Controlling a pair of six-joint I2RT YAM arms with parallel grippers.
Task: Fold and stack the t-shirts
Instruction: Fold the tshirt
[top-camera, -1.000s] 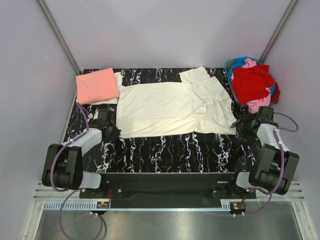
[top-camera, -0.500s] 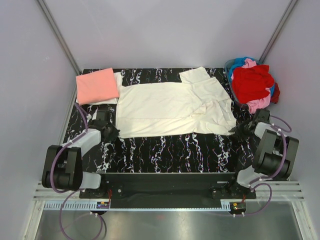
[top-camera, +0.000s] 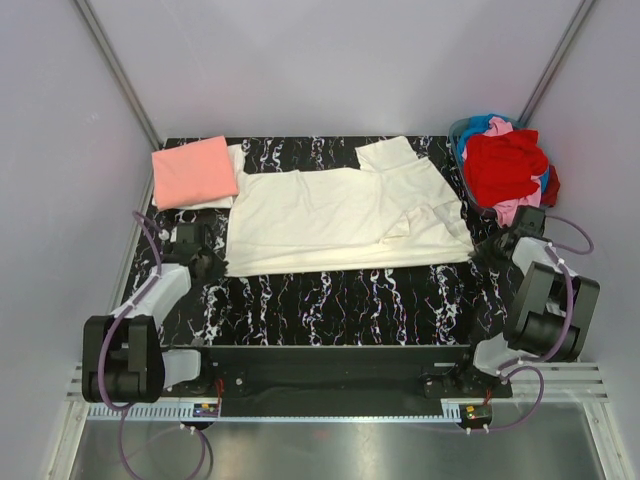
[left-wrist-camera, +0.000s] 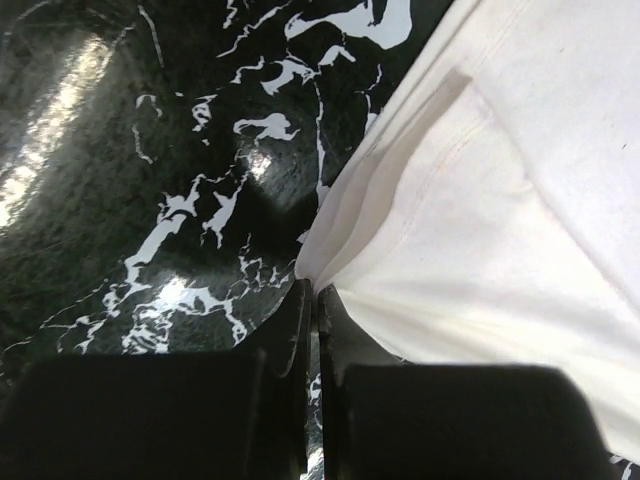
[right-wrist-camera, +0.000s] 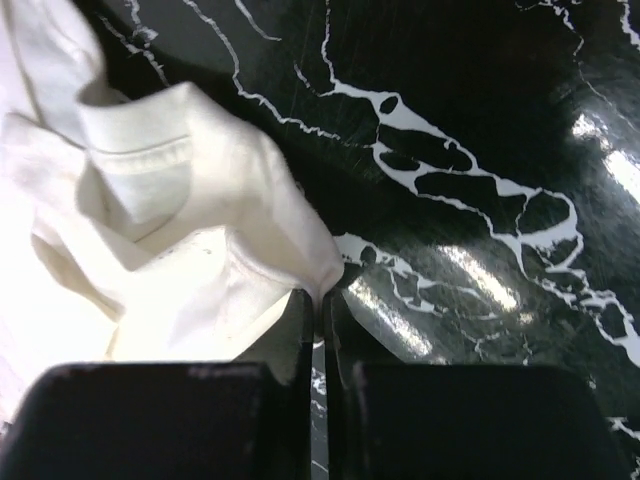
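A: Black marbled worktop (top-camera: 340, 300). What's on it?
B: A cream shirt (top-camera: 330, 215) spread across the middle, a red heap (top-camera: 505, 165) at the far right corner, and a folded salmon shirt (top-camera: 193, 170) far left.
A: Grippers?
B: The left gripper (left-wrist-camera: 312, 297) is clamped on the cream shirt's near left corner, and the right gripper (right-wrist-camera: 320, 300) is clamped on its near right.

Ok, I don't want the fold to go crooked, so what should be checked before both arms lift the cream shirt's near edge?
1. Left gripper shut on the cream t-shirt's near left corner: ok.
2. Right gripper shut on its near right corner: ok.
3. Shirt lying flat: not ok, cloth is bunched near the right gripper.
4. Folded salmon-pink t-shirt clear of the cream one: cannot tell, edges look close.
5. How deep each corner sits in the jaws: cannot tell.
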